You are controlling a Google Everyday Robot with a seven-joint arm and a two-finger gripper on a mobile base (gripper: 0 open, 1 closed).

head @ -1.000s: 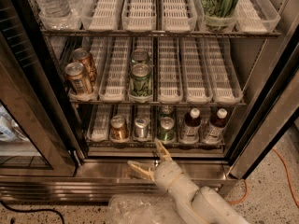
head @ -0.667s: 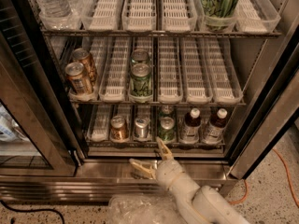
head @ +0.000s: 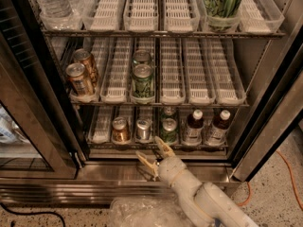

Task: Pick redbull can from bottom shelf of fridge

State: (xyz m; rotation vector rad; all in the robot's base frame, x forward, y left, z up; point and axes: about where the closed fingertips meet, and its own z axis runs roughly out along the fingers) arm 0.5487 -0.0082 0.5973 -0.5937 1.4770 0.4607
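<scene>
Tool [head: 152, 151] spread, below bottom shelf [head: 102, 128] front; redbull can [head: 143, 129] flanked closely by copper can [head: 120, 129], green can [head: 169, 131].

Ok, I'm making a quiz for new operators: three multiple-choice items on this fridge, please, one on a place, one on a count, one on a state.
1. Where on the bottom shelf is the redbull can?
A) between brown can and green can
B) far right
C) far left
2. How many bottles stand there?
A) one
B) two
C) four
3. The gripper is:
A) shut on the can
B) open, just before the shelf
C) on the top shelf
Answers: A, brown can on its left, green on its right; B, two white caps show; B, fingers spread, holding nothing.
</scene>
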